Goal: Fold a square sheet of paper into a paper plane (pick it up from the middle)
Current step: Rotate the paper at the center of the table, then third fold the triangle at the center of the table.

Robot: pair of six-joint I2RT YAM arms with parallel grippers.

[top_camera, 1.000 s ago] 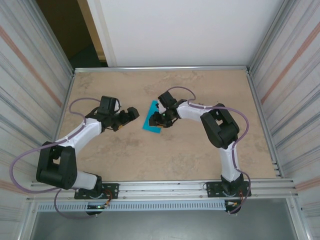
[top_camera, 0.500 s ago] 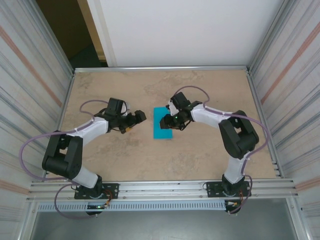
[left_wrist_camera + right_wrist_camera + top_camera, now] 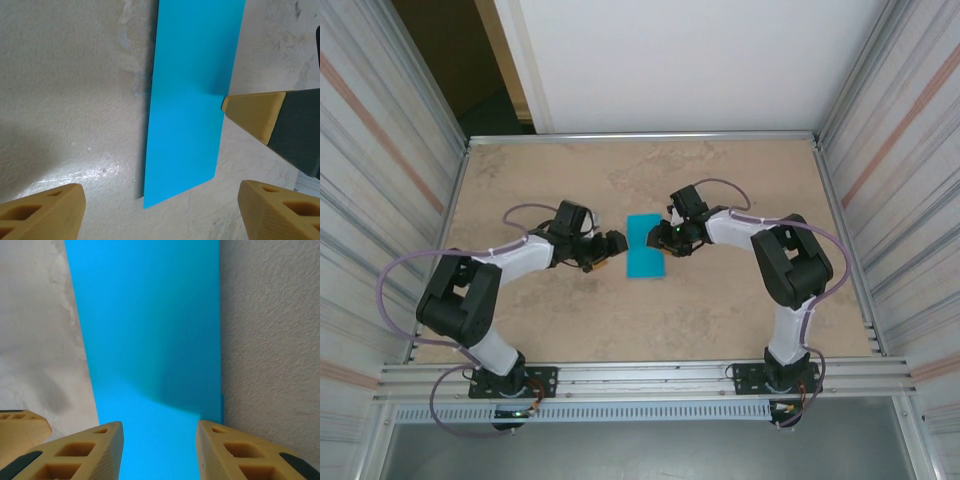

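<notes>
The left arm has swung inward and the right one outward since 1 second ago. The left pincer (image 3: 611, 248), then well to the left of the paper, now sits just beside its left edge. The square sheet of paper (image 3: 645, 258), then skewed under the right pincer (image 3: 662, 238), now lies squared up with its long sides running near to far, about the middle of the counter (image 3: 750, 310). From above it reads as a narrow rectangle rather than a square, so I judge that 1 fold, the centre halving, is made or being pressed. The nose corners, the wings and the last crease are all still to do, and nothing pointed or dart-like shows yet. In the left wrist view the sheet (image 3: 192, 95) is plain teal-blue, unmarked and flat on the mottled surface. A thin dark shadow along one long edge hints that this side stands a little proud; whether it is the crease or the open edges I cannot tell. The left pincer (image 3: 160, 217) is spread wide and grasping nothing, with one short end of the sheet just ahead of the gap. The right pincer (image 3: 159, 455) is released, its fingers apart over the sheet (image 3: 150, 325) with nothing pinched between them, and one of its fingertips (image 3: 250, 116) touches a long edge of the sheet.
</notes>
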